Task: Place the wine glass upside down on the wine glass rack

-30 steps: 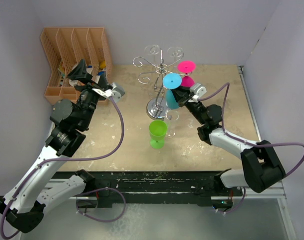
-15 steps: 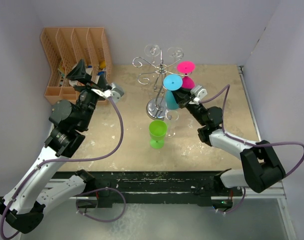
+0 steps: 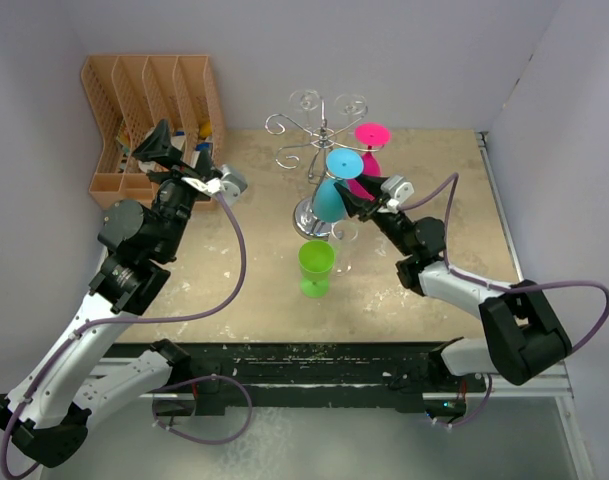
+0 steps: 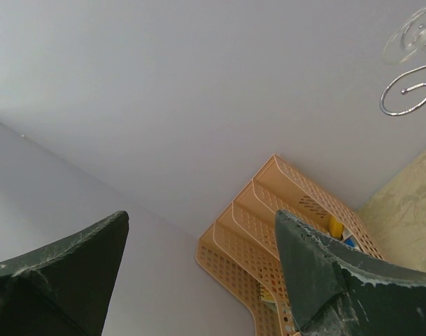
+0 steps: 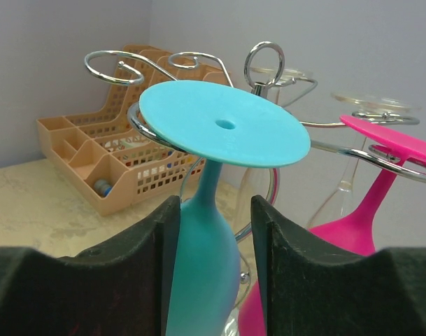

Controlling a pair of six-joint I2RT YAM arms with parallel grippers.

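The right gripper [image 5: 209, 269] has its two fingers on either side of the blue wine glass [image 5: 202, 259], and I cannot tell if they squeeze it or have let go. The glass hangs upside down, foot up and bowl down, in a curly arm of the wine glass rack [image 5: 115, 63], so the job looks nearly done. The left gripper [image 4: 199, 280] is spread wide with nothing in it, far from the rack.

Both arms: white link shells, chunky black joint housings, purple cables looping outside. Left end effector [image 3: 164, 146] and right end effector [image 3: 369, 196]: black wedge-shaped fingers, scuffed pale edges.
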